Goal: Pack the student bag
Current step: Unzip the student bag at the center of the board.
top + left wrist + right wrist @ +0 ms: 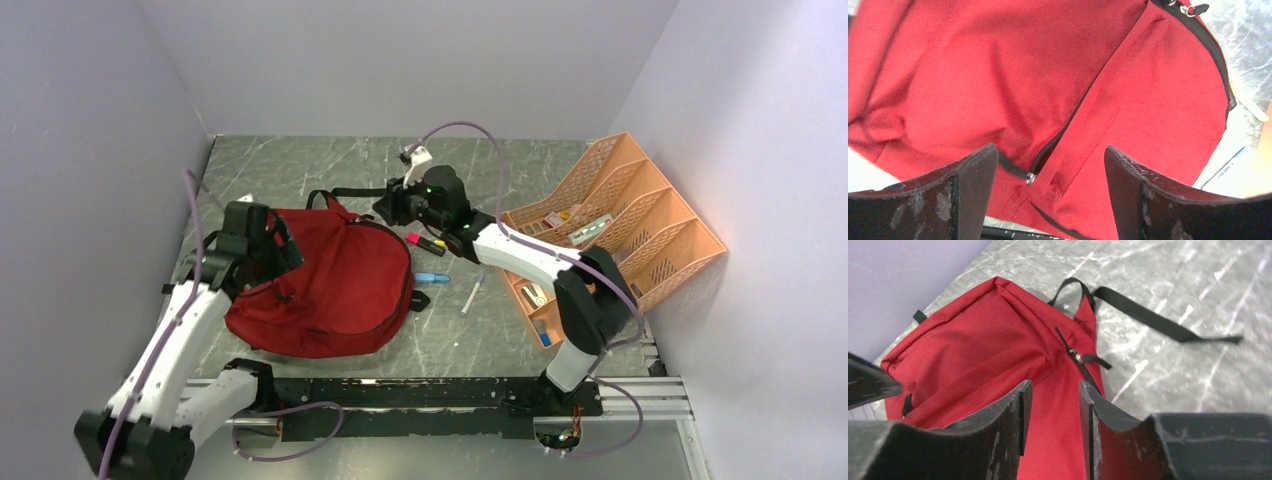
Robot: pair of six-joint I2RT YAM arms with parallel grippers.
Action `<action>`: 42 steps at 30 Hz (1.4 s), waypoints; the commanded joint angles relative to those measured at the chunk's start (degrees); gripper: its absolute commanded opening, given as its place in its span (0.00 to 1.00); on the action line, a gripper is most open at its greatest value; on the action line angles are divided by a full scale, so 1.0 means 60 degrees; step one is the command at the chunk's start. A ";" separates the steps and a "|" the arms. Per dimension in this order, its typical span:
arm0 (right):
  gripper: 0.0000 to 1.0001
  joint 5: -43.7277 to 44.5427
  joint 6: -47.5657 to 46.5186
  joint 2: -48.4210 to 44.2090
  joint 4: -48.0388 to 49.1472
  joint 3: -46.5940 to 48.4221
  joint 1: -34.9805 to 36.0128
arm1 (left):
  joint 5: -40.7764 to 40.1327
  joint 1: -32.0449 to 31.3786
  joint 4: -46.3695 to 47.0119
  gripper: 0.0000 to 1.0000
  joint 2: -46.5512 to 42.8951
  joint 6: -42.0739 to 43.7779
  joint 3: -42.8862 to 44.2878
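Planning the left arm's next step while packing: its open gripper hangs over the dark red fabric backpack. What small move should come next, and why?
Probably lower the left gripper and close it on the small metal zipper pull. That pull sits right between its open fingers, the dark red fabric backpack lies flat, and the pens lie outside it on the table.

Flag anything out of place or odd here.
Four loose items lie scattered on the table between the dark red fabric backpack and the orange plastic desk organiser: a pink highlighter, a yellow one, a blue marker, a white pen. Nothing looks damaged.
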 commanded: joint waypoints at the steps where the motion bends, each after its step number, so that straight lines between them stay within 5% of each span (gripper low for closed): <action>1: 0.43 0.1024 0.1564 -0.1140 -0.1409 -0.0814 -0.0011 | 0.1022 0.0094 0.1504 0.85 0.1384 0.1265 0.0254; 15: 0.46 0.0820 0.2162 -0.3384 -0.2180 -0.3201 -0.0008 | 0.2889 -0.0284 0.3307 0.97 0.4026 0.2067 0.0348; 28: 0.47 0.0890 0.2494 -0.3946 -0.2052 -0.4023 -0.0012 | 0.0651 -0.4253 0.3212 0.97 0.4437 0.1079 0.0385; 42: 0.47 0.1598 0.2480 -0.4585 -0.2308 -0.4421 -0.0007 | -0.0847 -0.5718 0.3098 0.95 0.5381 0.0096 -0.0191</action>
